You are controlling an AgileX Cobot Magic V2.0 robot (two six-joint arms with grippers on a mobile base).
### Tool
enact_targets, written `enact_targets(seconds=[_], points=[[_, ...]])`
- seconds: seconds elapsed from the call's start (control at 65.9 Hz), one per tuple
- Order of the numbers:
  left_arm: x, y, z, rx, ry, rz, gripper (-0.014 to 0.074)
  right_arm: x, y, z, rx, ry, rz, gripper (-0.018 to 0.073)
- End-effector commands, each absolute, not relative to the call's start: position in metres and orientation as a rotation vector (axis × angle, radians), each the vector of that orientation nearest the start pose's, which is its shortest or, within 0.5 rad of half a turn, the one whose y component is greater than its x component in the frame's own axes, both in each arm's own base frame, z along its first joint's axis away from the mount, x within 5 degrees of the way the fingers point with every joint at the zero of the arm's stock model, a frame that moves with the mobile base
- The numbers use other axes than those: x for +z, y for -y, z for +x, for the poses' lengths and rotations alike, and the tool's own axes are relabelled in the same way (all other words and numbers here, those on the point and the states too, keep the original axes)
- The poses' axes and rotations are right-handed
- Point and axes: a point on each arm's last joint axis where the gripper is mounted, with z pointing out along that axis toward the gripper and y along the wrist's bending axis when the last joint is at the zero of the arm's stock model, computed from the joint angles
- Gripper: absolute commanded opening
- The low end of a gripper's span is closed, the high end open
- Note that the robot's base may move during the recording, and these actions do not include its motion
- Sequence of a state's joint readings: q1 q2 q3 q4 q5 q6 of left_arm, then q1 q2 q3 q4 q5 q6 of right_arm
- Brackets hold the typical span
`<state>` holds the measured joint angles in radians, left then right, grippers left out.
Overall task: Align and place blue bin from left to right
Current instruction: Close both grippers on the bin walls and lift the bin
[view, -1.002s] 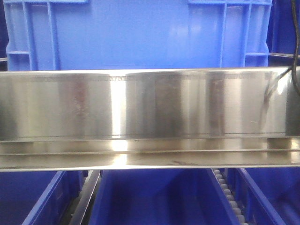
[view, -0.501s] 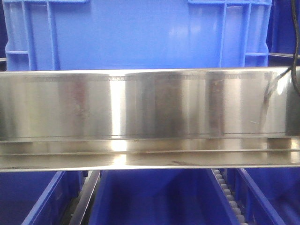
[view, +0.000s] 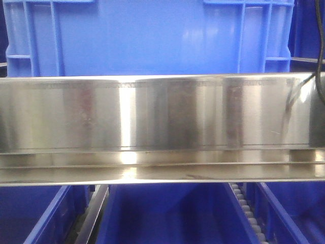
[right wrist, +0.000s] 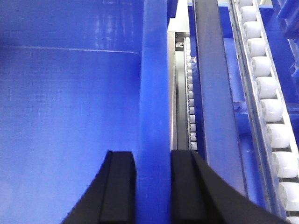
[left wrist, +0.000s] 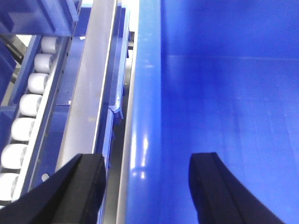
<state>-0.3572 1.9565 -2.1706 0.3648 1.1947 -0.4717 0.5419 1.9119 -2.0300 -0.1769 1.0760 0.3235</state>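
Here the large bin (view: 147,38) stands behind and above the steel beam (view: 152,117), its flat side wall facing the front camera and ribbed frames showing near both upper corners. The beam hides the bin's bottom edge, so what it rests on cannot be told from the front view.

The right gripper (right wrist: 153,186) holds the bin by one side wall. Its black fingers (right wrist: 119,191) are drawn in narrow, one inside the bin and one outside, both pressed against the wall just under the rim.

The left gripper (left wrist: 147,186) straddles the opposite wall. Its fingers (left wrist: 219,191) stand wide, one over the bin's inside and one outside, with a gap showing on each side of the rim.

Outside each held wall runs a grey rail (right wrist: 212,102), and beyond it a track of white rollers (right wrist: 271,112). The left wrist view shows the same order, rail (left wrist: 91,93) then rollers (left wrist: 25,121).

Below the beam sit smaller bins (view: 167,213) of a deeper blue, with another roller track (view: 249,213) between two of them. A black cable (view: 320,51) hangs down past the beam's right end.
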Motion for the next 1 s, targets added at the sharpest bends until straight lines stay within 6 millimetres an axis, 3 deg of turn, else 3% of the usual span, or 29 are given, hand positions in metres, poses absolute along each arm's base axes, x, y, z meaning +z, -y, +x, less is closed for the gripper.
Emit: enact_targets(seconds=[0.0, 0.987], points=[[0.4030, 0.1231, 0.4126, 0.087, -2.363, -0.125, 0.0317, 0.3821, -0.2081, 0.3772, 0.149, -2.395, -0.308, -0.0068], [0.3949, 0.1242, 0.4148, 0.099, -2.402, -0.130, 0.0292, 0.3825, -0.2083, 0.3775, 0.151, -2.390, -0.308, -0.0068]])
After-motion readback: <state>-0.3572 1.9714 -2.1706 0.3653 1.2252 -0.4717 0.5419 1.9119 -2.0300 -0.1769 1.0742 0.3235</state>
